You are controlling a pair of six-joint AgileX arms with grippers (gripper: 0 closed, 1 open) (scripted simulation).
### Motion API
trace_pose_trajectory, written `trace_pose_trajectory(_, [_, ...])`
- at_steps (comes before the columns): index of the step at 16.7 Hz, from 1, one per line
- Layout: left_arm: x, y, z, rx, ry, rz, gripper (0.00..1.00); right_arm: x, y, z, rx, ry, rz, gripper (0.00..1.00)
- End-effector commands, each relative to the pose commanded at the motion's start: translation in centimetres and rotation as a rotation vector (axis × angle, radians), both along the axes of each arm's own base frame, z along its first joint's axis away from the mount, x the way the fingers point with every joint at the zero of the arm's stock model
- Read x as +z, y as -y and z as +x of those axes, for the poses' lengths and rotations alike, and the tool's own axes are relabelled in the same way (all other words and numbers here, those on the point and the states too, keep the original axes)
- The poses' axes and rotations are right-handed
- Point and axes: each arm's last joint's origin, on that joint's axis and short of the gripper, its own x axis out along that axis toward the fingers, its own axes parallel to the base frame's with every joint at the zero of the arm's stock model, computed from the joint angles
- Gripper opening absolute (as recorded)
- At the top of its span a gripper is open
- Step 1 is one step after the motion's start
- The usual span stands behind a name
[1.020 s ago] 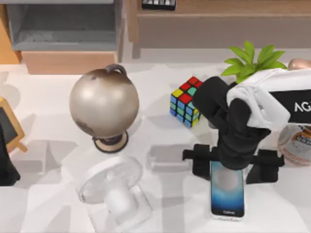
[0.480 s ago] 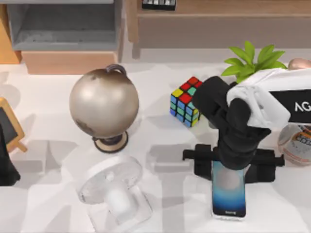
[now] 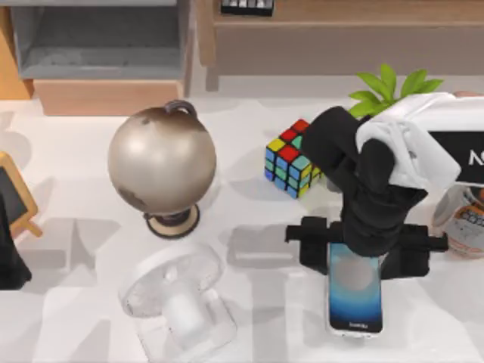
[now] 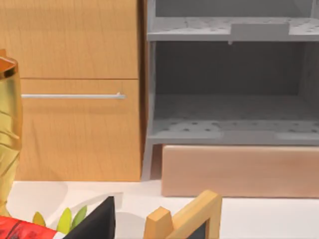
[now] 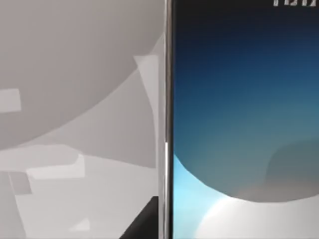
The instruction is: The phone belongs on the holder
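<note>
The phone point(image 3: 354, 299), blue screen up with a silver rim, hangs a little above the table near the front right. My right gripper point(image 3: 354, 255) is shut on its far end, and its black body spreads wide on both sides. In the right wrist view the phone's screen point(image 5: 239, 124) is very close, with white table beside it. A small white fan with a round head sits at the front, left of centre, well to the left of the phone. My left arm point(image 3: 9, 253) is parked at the table's left edge.
A silvery-beige globe point(image 3: 161, 160) stands behind the fan. A colourful cube point(image 3: 289, 168) lies just behind my right arm, with a green plant point(image 3: 393, 89) farther back. A printed jar point(image 3: 460, 221) is at the right edge and a small easel board point(image 3: 15, 198) at the left.
The right gripper has risen slightly and drifted away from the front edge, carrying the phone with it. The left arm has not moved.
</note>
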Motion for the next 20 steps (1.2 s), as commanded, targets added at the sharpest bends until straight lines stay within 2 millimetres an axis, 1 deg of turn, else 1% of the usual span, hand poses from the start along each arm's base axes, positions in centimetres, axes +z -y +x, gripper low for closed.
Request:
trace_pose_trajectory(3, [0.0,0.0,0.0,0.0,0.0,0.0,1.0,-0.2,0.0,0.0,-0.001,-0.004,-0.002,0.0])
trace_pose_trajectory(5, [0.0,0.0,0.0,0.0,0.0,0.0,1.0,1.1,-0.1,0.5,0.006,0.037,0.045,0.0])
trace_pose_trajectory(8, [0.0,0.0,0.0,0.0,0.0,0.0,1.0,5.2,0.1,2.2,0.032,0.171,0.189,0.0])
trace_pose_trajectory(11, [0.0,0.0,0.0,0.0,0.0,0.0,1.0,10.0,1.8,4.1,0.077,0.352,0.336,0.0])
trace_pose_trajectory(13, [0.0,0.0,0.0,0.0,0.0,0.0,1.0,13.0,3.9,5.2,0.112,0.483,0.405,0.0])
trace_pose_trajectory(15, [0.0,0.0,0.0,0.0,0.0,0.0,1.0,15.4,6.7,6.2,0.148,0.614,0.44,0.0])
trace_pose_trajectory(18, [0.0,0.0,0.0,0.0,0.0,0.0,1.0,18.1,11.8,7.0,0.199,0.796,0.426,0.0])
trace_pose_trajectory(20, [0.0,0.0,0.0,0.0,0.0,0.0,1.0,19.3,15.7,6.9,0.232,0.898,0.379,0.0])
